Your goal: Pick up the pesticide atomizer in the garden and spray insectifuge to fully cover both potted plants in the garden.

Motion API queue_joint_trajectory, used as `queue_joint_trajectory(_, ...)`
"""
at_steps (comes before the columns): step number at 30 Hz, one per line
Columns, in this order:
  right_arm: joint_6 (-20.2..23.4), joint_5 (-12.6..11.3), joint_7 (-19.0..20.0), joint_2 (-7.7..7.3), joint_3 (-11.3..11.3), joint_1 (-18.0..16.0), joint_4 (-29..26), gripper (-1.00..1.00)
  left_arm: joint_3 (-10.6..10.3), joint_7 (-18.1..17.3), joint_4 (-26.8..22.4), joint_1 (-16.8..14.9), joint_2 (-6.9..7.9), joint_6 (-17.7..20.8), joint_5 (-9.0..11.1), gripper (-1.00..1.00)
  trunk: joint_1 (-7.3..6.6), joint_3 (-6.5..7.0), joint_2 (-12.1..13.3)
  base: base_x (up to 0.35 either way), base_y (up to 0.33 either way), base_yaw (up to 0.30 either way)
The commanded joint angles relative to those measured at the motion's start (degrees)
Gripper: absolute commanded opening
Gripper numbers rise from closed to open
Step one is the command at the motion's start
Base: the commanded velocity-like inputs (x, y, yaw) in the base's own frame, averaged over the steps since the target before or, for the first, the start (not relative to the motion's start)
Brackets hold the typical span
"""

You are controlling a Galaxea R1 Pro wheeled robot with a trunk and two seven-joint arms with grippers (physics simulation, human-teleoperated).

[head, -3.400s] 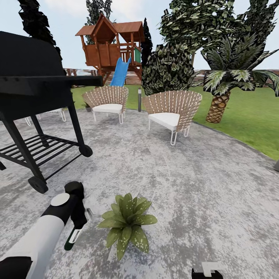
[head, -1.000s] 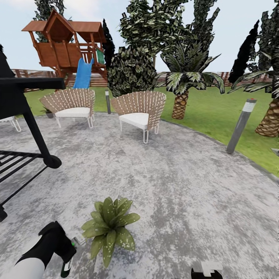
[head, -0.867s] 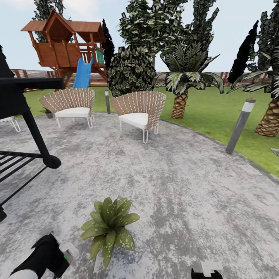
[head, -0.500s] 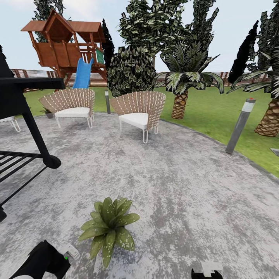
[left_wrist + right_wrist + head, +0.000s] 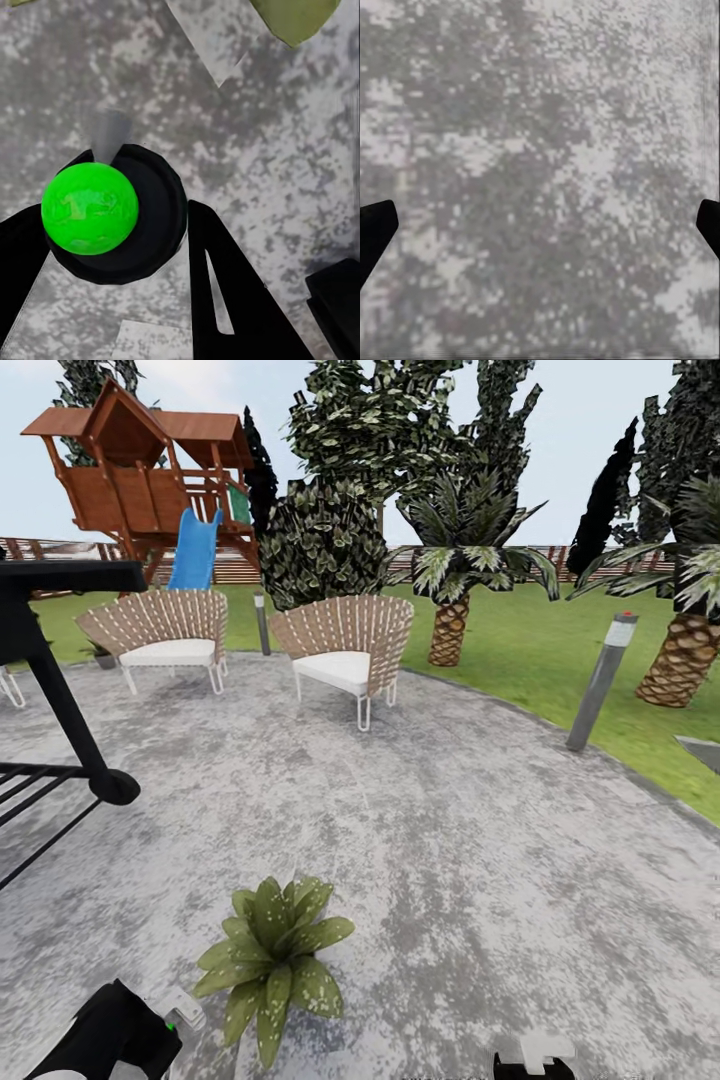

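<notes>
Head view looks across a round paved patio [image 5: 450,840] with grass beyond it. Low at the near left edge sits the left pincer [image 5: 165,1028], black, with a small green dot showing at its tip, and it has hold of the atomizer [image 5: 120,214]. Left wrist view looks down along the two dark fingers [image 5: 225,300]: they close on either side of the atomizer, a round black bottle with a bright green ball on top and a short grey nozzle, so this pincer is clamped on it above the speckled paving. Just beside the left pincer, to its right and a little ahead, stands one potted plant [image 5: 270,958], a low rosette of broad spotted green leaves; its pot is hidden under the foliage. The right pincer [image 5: 535,1060] shows as a white and black tip at the near edge, well apart from the plant. Right wrist view has only the dark finger ends at the two sides with bare paving between them, so that pincer is spread wide and holds nothing. Well ahead of both pincers stand two wicker chairs [image 5: 345,650], a black grill [image 5: 60,690] at the left, a wooden playhouse [image 5: 140,480] with a blue slide, palms and a grey lamp post [image 5: 600,680].
</notes>
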Motion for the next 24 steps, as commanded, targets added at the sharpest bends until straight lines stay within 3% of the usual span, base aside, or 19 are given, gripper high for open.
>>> queue_joint_trajectory(1,-0.2,-0.5,-0.1,0.00,0.5,0.0,0.1,1.00,0.3,-0.4,-0.1,0.0,0.00,0.3,-0.1,-1.00,-0.01,-0.05,0.0,0.000,0.000,-0.266)
queue_joint_trajectory(5,-0.2,-0.5,-0.1,0.00,0.5,0.0,0.1,1.00,0.3,-0.5,-0.1,0.0,0.05,0.4,-0.1,-1.00,-0.01,-0.05,0.0,-0.049,0.055,-0.268)
queue_joint_trajectory(15,-0.2,-0.6,-0.1,0.08,0.5,0.0,0.1,1.00,0.4,-0.5,-0.1,0.0,0.05,0.5,-0.1,-1.00,-0.01,-0.05,0.0,-0.060,0.221,-0.263)
queue_joint_trajectory(24,-0.2,-0.5,-0.1,0.09,0.5,0.0,0.1,1.00,0.4,-0.5,-0.1,0.0,0.11,0.5,-0.1,-1.00,-0.01,-0.05,0.0,-0.069,0.081,-0.037)
